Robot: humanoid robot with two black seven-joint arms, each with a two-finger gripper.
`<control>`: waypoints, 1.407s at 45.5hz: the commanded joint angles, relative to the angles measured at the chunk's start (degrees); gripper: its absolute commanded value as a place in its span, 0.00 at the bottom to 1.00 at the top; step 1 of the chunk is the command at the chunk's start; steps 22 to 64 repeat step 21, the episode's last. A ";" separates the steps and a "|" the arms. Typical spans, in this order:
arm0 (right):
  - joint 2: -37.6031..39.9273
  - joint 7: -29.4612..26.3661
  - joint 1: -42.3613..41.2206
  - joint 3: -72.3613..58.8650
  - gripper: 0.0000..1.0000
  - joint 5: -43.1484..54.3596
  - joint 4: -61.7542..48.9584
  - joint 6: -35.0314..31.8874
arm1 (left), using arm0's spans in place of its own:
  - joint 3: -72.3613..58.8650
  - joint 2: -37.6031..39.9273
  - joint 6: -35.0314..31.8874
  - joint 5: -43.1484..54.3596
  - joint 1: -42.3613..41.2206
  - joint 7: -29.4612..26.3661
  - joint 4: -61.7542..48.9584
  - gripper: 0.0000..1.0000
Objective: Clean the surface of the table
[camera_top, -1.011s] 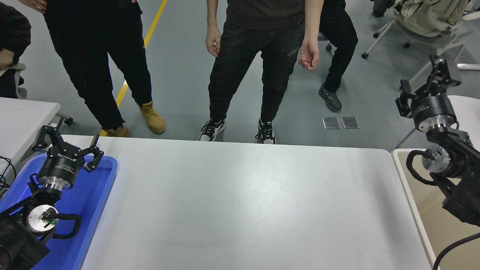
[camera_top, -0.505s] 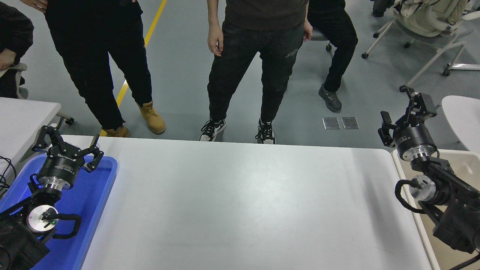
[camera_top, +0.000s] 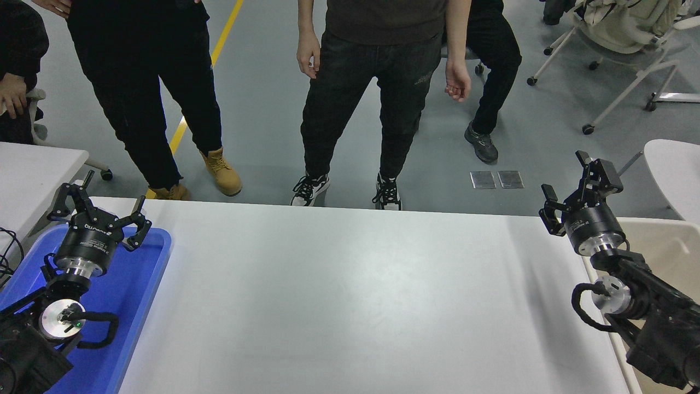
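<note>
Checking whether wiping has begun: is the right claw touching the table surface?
Apart. The head view shows the right claw open and empty, raised above the far right corner of the table surface, its tips against the floor beyond.

Bright, even overhead light; sharp focus

A robotics lab or workshop: grey floor with a yellow line beyond the white table, wheeled chairs, onlookers standing.
</note>
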State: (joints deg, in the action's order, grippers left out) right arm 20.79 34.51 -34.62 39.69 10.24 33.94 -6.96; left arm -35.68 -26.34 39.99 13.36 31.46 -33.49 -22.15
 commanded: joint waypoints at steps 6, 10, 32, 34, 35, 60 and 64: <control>-0.31 0.29 0.87 1.27 0.98 -0.22 0.24 -0.24 | 0.00 -0.03 0.00 0.00 0.00 0.00 0.00 1.00; -0.40 0.29 0.96 1.71 0.98 -0.22 0.25 -0.24 | 0.00 -0.03 0.00 0.00 0.00 0.00 0.00 1.00; -0.49 0.29 1.05 1.71 0.98 -0.31 0.07 -0.15 | 0.00 -0.03 0.00 0.00 0.00 0.00 0.00 1.00; -0.49 0.29 1.05 1.71 0.98 -0.31 0.07 -0.15 | 0.00 -0.03 0.00 0.00 0.00 0.00 0.00 1.00; -0.49 0.29 1.05 1.71 0.98 -0.31 0.07 -0.15 | 0.00 -0.03 0.00 0.00 0.00 0.00 0.00 1.00; -0.49 0.29 1.05 1.71 0.98 -0.31 0.07 -0.15 | 0.00 -0.03 0.00 0.00 0.00 0.00 0.00 1.00; -0.49 0.29 1.05 1.71 0.98 -0.31 0.07 -0.15 | 0.00 -0.03 0.00 0.00 0.00 0.00 0.00 1.00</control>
